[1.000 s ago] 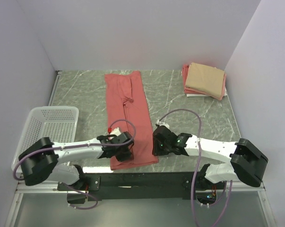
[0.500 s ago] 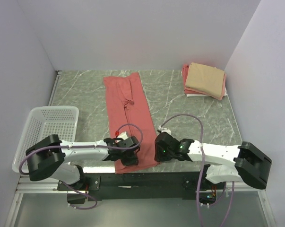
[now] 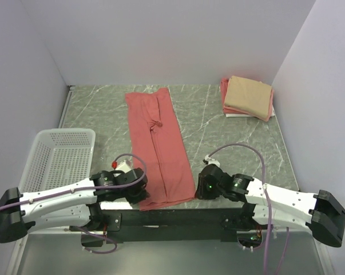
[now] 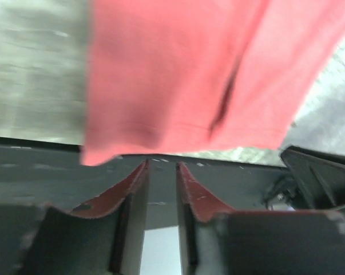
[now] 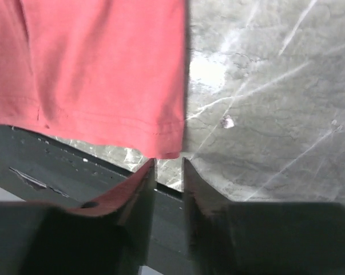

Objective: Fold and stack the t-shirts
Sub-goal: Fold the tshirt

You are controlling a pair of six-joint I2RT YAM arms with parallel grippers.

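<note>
Left gripper point(image 4: 162, 165): jaws narrow, just a slim gap w/ the black rail point(image 4: 35, 172) showing thru it, no cloth in the gap that I can see. Tips sit right at the hem of the salmon-red t-shirt point(image 3: 159, 143), nr its near-left corner, pointing in from the near edge. Right gripper point(image 5: 168, 160): same story, narrow gap, nothing visible btwn the fingers, tips just below the hem's near-right corner. Whether either tip actually touches cloth: can't tell.

The shirt lies flat as a long narrow strip, sides already folded in. It runs from nr the far edge of the tabletop point(image 3: 229, 149) to the near edge, a bit left of centre. Hem hangs slightly over the near edge onto the rail, prob so fingers can get at it w/o scraping the marble. One gripper per hem corner makes sense: next fold is likely hem up toward collar, and both corners need to travel together to keep it square.

Far-right corner: tan t-shirt point(image 3: 249, 94) folded on top of a pink t-shirt point(image 3: 223, 94), edges roughly matched. That's the stack the red one should end on. It's well apart from the red shirt, so there's room to fold. White mesh basket point(image 3: 63, 133) sits by the left edge, nr the near-left corner.

Judgement: mid-fold. Jaws prob need to widen before any grab.
</note>
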